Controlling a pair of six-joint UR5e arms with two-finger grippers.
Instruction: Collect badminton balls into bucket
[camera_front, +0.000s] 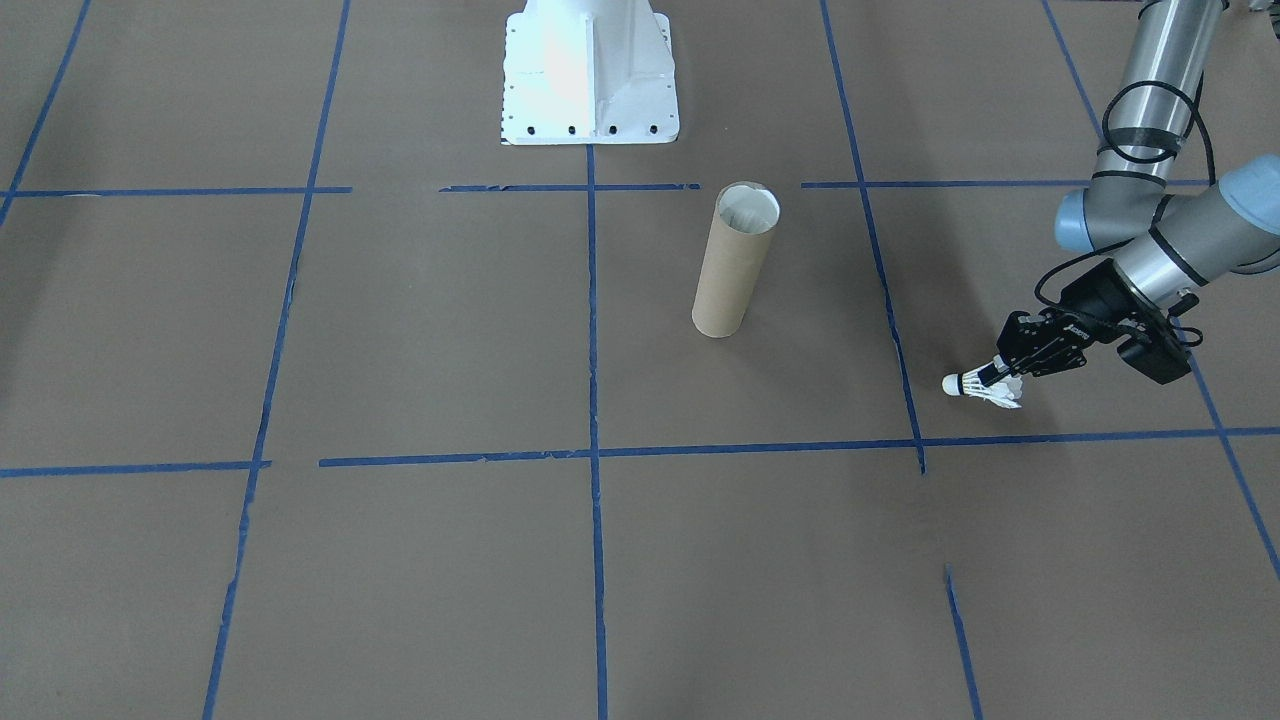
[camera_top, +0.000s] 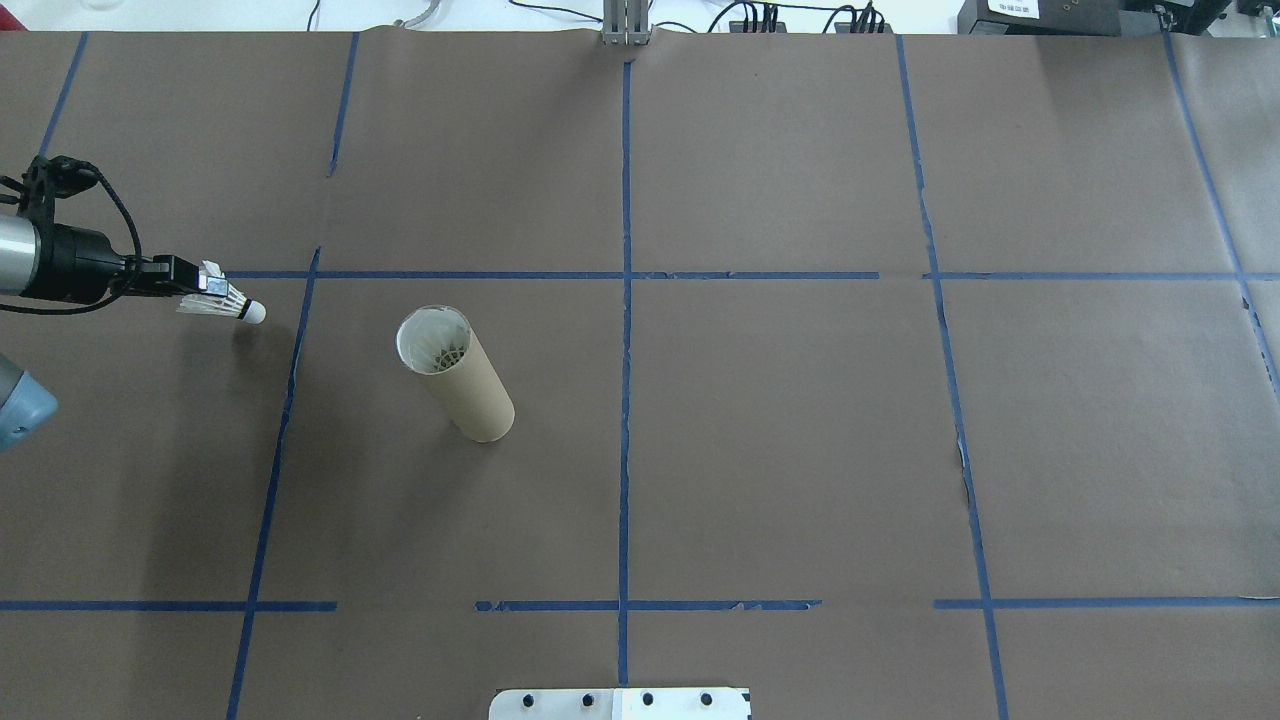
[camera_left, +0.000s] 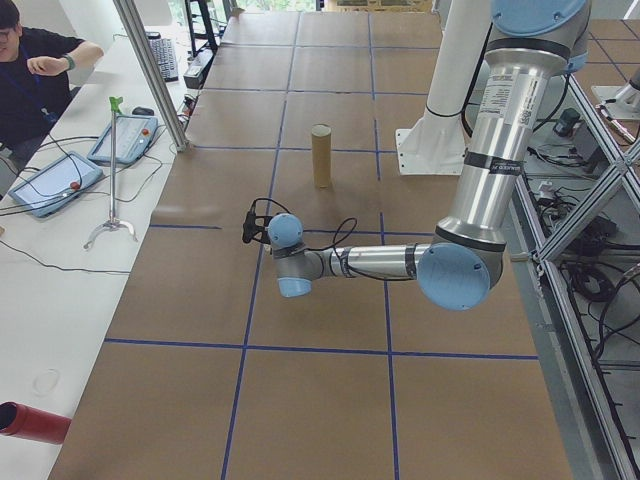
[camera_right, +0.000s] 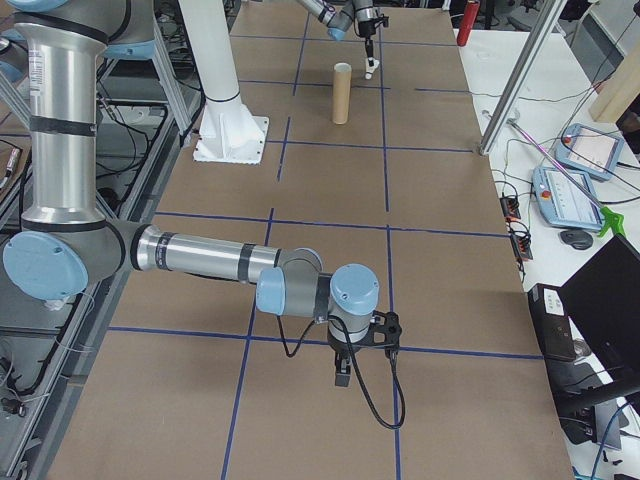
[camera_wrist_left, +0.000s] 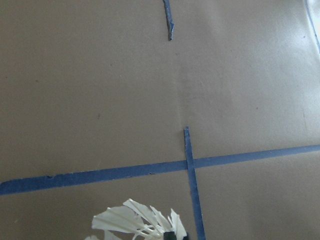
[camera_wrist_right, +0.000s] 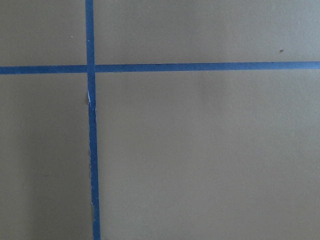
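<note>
The bucket (camera_front: 735, 265) is a tan cardboard tube standing upright near the table's middle, and it is also in the overhead view (camera_top: 470, 385). Inside its whitish mouth I see the feather skirt of a badminton ball (camera_top: 440, 350). Another badminton ball (camera_front: 985, 388) hangs just above the table, cork tip pointing towards the bucket. My left gripper (camera_front: 1003, 375) is shut on its skirt, about two tube-lengths from the bucket. The left wrist view shows only its feathers (camera_wrist_left: 135, 222). My right gripper (camera_right: 342, 375) hangs low over the table far from the bucket; I cannot tell whether it is open or shut.
The white robot base (camera_front: 590, 75) stands behind the bucket. Blue tape lines (camera_top: 625, 300) cross the brown table cover. Past the table edge, a person (camera_left: 30, 70) sits at a side bench with tablets (camera_left: 50, 185) and a red cylinder (camera_left: 30, 422).
</note>
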